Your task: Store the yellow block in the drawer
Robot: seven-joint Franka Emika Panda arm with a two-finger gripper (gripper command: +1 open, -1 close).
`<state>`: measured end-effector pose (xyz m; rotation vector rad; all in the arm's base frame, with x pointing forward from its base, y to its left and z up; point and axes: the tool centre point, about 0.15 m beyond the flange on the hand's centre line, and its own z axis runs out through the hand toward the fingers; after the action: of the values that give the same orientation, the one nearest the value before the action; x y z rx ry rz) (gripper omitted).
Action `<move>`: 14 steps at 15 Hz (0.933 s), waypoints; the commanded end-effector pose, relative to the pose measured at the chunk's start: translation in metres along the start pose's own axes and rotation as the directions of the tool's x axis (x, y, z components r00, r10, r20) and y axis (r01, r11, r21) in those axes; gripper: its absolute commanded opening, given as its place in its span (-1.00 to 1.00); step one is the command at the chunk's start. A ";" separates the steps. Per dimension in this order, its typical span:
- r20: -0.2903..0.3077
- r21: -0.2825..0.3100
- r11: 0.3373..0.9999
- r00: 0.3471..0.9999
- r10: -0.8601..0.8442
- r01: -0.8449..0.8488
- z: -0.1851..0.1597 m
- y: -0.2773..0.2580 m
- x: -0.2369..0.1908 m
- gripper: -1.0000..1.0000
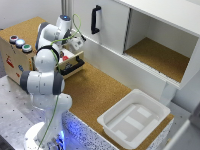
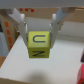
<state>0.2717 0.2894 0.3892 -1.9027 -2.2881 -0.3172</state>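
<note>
While I hover over the drawer (image 1: pixel 71 64), the gripper (image 2: pixel 39 35) pinches the block (image 2: pixel 39 45).
Both jaws press its sides; a red piece (image 2: pixel 81 59) sits nearby.

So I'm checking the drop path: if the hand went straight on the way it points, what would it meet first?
Probably the pale floor of the drawer. The hand holds the yellow block just over it, though depth is unclear.
</note>
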 end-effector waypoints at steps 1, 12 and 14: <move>0.082 -0.135 0.986 0.990 0.112 -0.100 0.071 0.002 0.009 -1.00; 0.052 -0.155 0.972 0.981 0.188 -0.179 -0.004 0.007 -0.003 1.00; 0.052 -0.155 0.972 0.981 0.188 -0.179 -0.004 0.007 -0.003 1.00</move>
<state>0.2844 0.2998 0.3654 -2.1725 -2.1673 -0.4422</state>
